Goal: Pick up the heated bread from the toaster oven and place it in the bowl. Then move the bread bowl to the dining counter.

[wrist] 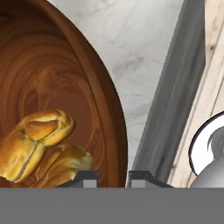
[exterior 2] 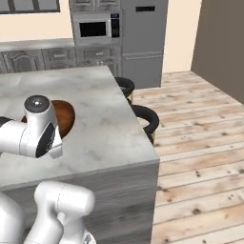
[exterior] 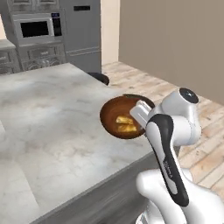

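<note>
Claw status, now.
Claw: shut on the rim of the bowl, bread inside.

A built-in steel microwave [exterior 2: 94,29] sits in the far cabinets, a grey refrigerator [exterior 2: 143,38] to its right. Two black stools [exterior 2: 147,119] stand on the wooden floor [exterior 2: 200,143].

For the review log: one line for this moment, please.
gripper: shut on bowl rim | heated bread: in bowl | bowl: over dining counter edge

Golden bun [wrist: 39,146] inside tilted brown bowl [exterior: 109,117] (above marbled counter [exterior: 48,118])
</note>
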{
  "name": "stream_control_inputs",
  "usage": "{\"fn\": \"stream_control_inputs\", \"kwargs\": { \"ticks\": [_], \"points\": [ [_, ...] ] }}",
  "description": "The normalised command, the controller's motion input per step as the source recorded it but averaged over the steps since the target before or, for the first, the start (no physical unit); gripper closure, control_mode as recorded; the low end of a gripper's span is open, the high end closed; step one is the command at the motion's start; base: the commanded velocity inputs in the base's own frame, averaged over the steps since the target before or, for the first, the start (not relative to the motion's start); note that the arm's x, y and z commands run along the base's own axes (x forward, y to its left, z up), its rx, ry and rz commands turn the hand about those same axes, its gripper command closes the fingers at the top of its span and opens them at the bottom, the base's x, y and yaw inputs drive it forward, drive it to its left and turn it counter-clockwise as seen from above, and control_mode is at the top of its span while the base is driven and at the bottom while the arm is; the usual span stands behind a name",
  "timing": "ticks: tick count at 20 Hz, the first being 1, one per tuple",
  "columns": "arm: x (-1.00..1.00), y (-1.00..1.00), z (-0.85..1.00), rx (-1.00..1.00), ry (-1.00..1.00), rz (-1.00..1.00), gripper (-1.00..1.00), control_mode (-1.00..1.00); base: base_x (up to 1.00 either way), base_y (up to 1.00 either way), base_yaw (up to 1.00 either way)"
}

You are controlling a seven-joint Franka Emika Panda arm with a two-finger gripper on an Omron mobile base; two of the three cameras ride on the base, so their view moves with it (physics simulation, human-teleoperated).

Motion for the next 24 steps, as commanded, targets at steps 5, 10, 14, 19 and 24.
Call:
{"fn": "stream_control_inputs", "kwargs": {
  "ticks": [5, 10, 14, 19, 24],
  "points": [
    [0.0, 0.0, 0.0, 0.0, 0.0, 0.0, 1.0, 1.0, 0.98, -0.53, 0.5],
    [0.96, 0.13, -0.06, -0.05, 0.13, 0.05, 1.0, -1.0, 0.0, 0.0, 0.0],
    [1.0, 0.67, -0.17, -0.16, 0.27, -0.1, 1.0, -1.0, 0.0, 0.0, 0.0],
    [1.0, 0.67, -0.2, -0.07, 0.32, -0.08, 1.0, -1.0, 0.0, 0.0, 0.0],
    [1.0, 0.16, -0.22, 0.0, 0.07, 0.0, 1.0, -1.0, 0.0, 0.0, 0.0]
  ]
}}
